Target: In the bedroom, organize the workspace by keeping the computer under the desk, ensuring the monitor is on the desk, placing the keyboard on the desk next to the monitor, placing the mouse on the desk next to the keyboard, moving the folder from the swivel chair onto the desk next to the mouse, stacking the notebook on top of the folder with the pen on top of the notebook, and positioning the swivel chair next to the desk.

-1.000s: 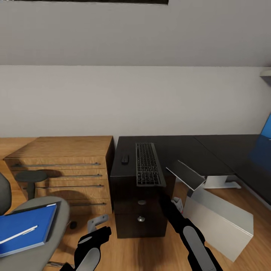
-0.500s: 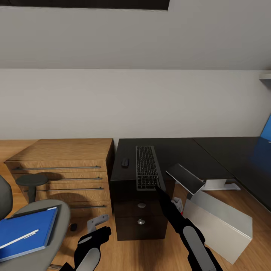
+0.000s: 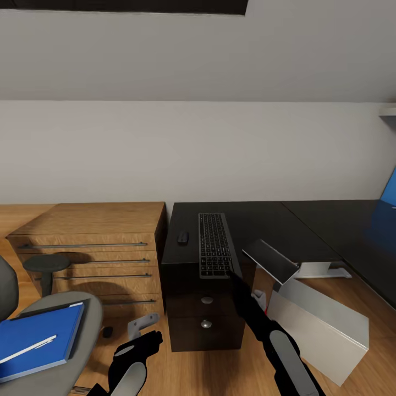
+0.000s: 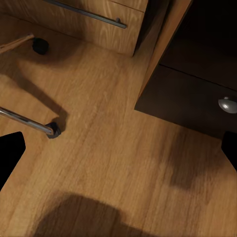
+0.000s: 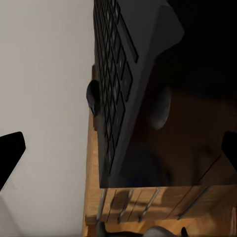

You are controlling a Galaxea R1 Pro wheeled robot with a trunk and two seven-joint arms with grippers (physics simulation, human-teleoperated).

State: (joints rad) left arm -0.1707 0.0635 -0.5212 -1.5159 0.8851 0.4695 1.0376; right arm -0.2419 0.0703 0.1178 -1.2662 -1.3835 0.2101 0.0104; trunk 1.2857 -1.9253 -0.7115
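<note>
workspace tidying looks partly done, judging by how things lie. nearest the robot, the left gripper [image 3: 144, 339], a black 2-finger claw, hangs low over the wooden floor [image 4: 113, 163]; its left wrist view shows both fingertips at the picture's opposite edges, so the jaws are spread wide with nothing between them. beside it the grey padded swivel chair [image 3: 77, 330] stands near the desk's drawer end, and on its seat lies the flat bright blue folder [image 3: 38, 338] with the slim white pen [image 3: 27, 349] resting on top; a thin dark edge under the folder may be the grey notebook, though i cannot tell. so folder, notebook and pen are all left to move, and the chair's final placing too.

the right gripper [image 3: 234, 278] reaches up to the near end of the slim black and dark grey keyboard [image 3: 213, 245]; in the right wrist view its fingertips sit far apart at the edges, so it is wide open and pinching nothing. the keyboard lies on the glossy black l-shaped desk [image 3: 275, 220], its near end overhanging the edge above the black 3-drawer unit [image 3: 204, 319]. the small black mouse [image 3: 182, 237] sits on the desk just beside the keyboard, so that pairing looks met.

to the right, the light grey boxy computer [image 3: 324, 324] lies tilted on the floor, only partly under the desk. a flat silver-backed panel [image 3: 272, 258] leans below the desk edge; the monitor, its blue screen lit, already stands on the desk at the far right.
</note>
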